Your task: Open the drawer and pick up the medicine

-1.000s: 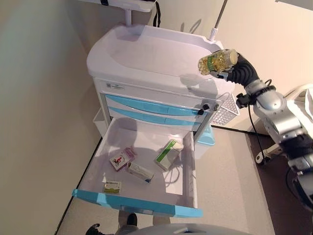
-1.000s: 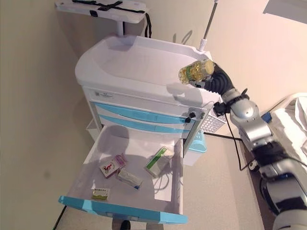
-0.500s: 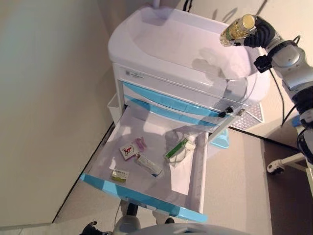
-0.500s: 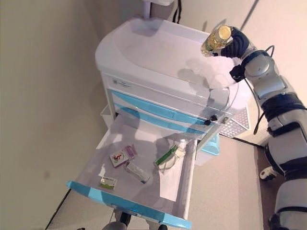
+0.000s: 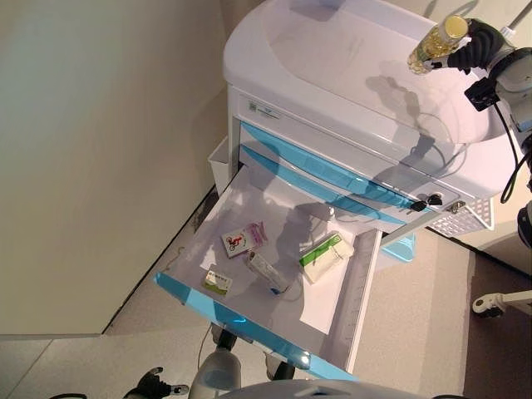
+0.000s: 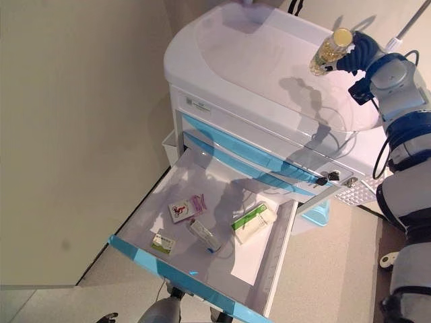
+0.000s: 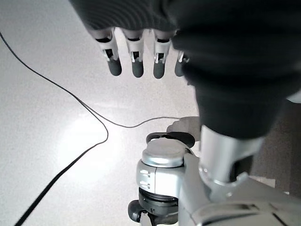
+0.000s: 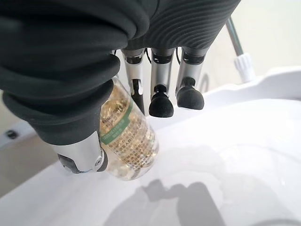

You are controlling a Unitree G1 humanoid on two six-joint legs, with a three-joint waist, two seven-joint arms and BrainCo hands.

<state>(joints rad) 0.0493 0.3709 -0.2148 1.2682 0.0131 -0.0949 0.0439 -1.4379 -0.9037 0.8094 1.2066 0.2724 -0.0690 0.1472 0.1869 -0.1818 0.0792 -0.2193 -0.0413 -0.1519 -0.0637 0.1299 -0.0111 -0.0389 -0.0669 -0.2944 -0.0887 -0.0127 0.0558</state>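
A clear medicine bottle (image 5: 434,46) full of yellow capsules, with a green-edged label, is held tilted above the cart's white top tray (image 5: 332,58). My right hand (image 5: 475,46) is shut on it; in the right wrist view the bottle (image 8: 126,134) sits between the thumb and the curled fingers (image 8: 161,104). The lowest drawer (image 5: 274,274) stands pulled out, its blue front (image 5: 241,320) toward me. My left hand (image 7: 141,28) shows in its wrist view and at the bottom edge of the left eye view, over the floor, fingers straight and holding nothing.
In the drawer lie a pink and white box (image 5: 241,241), a small green-labelled box (image 5: 218,281), a white tube box (image 5: 268,271) and a green and white box (image 5: 326,254). Two blue drawer fronts (image 5: 332,179) above stay closed. A white wire basket (image 5: 465,218) hangs on the cart's right side.
The camera has swung, so the cart sits further right and more slanted. My right hand has kept its hold on the bottle above the cart's top, which now stands more upright.
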